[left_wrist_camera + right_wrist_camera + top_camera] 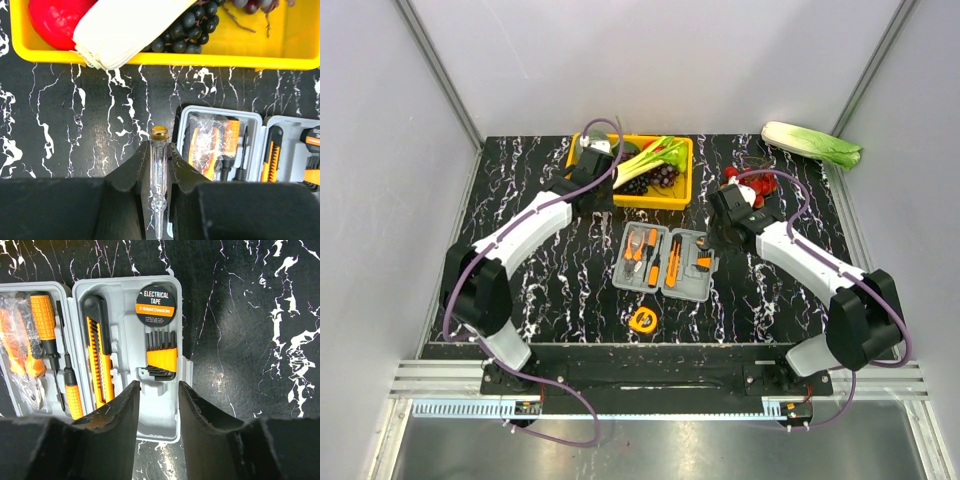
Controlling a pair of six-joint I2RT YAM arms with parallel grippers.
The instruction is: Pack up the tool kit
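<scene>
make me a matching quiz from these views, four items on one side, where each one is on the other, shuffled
1 clear tester screwdriver
2 tape measure
3 electrical tape
4 grapes

a in the yellow tray
b in the left claw
c in the open case
d on the table near the case

Pairs: 1-b, 2-d, 3-c, 4-a

Prob. tester pen [158,186] in L hand [159,148]

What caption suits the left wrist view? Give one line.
Left gripper clamps a clear tester pen beside the open tool kit, yellow tray beyond.
</scene>
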